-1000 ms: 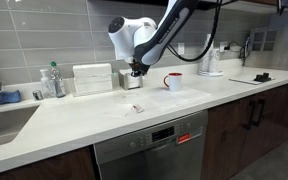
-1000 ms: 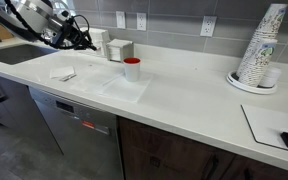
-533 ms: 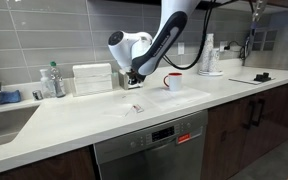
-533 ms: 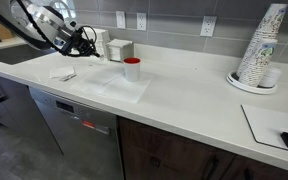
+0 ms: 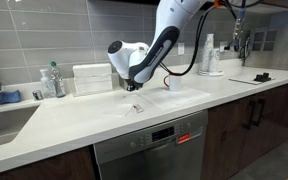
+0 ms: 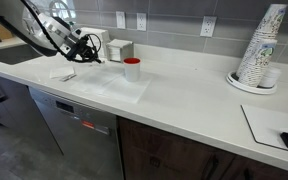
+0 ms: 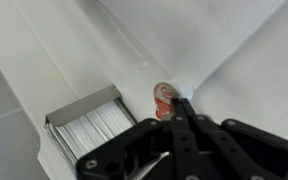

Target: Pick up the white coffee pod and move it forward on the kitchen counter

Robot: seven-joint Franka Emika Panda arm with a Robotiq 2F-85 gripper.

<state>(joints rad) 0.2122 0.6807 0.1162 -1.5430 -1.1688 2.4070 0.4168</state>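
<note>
Your arm (image 5: pixel 170 38) folds low over the kitchen counter (image 5: pixel 79 120), the gripper (image 7: pixel 180 108), jaws closed together, beside a red-marked disc (image 7: pixel 164 94).

In an exterior view, the kitchen counter (image 5: pixel 79 125) lay bare across the lower middle of the frame. At centre left, a white box (image 5: pixel 92 78) and bottles (image 5: pixel 52 80) lined the tiled wall. In an exterior view, a red-rimmed white mug (image 6: pixel 132 69) stood at centre, with open counter stretching right to a cup stack (image 6: pixel 262 48).
</note>
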